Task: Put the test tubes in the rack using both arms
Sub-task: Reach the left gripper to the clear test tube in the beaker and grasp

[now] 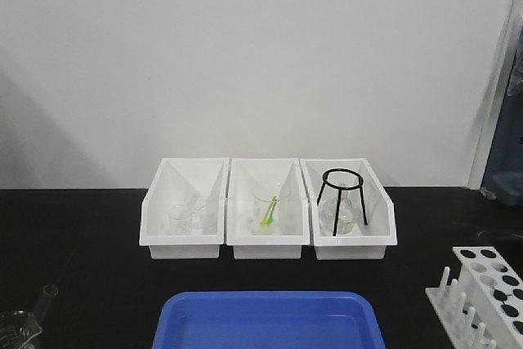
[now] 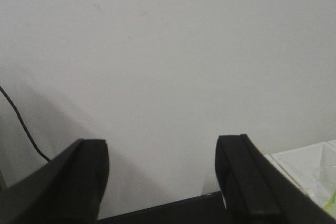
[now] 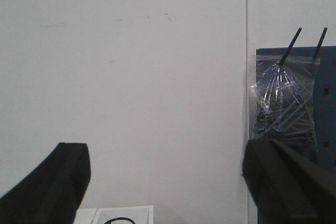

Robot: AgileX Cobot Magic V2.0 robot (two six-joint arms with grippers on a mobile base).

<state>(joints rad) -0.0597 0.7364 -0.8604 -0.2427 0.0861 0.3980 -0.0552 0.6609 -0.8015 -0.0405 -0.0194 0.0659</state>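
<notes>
Gaping empty at the wall (image 1: 245,55), left gripper (image 2: 163,153) and right gripper (image 3: 165,156) — blue tray (image 1: 270,324) near rack (image 1: 490,284).

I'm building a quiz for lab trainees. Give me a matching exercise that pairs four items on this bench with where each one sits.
Items:
1. black wire tripod
2. yellow-green stick
3. blue tray
4. test-tube rack

Places:
A. front centre of the bench
B. right white bin
C. front right edge of the view
D. middle white bin

Pairs: 1-B, 2-D, 3-A, 4-C
</notes>
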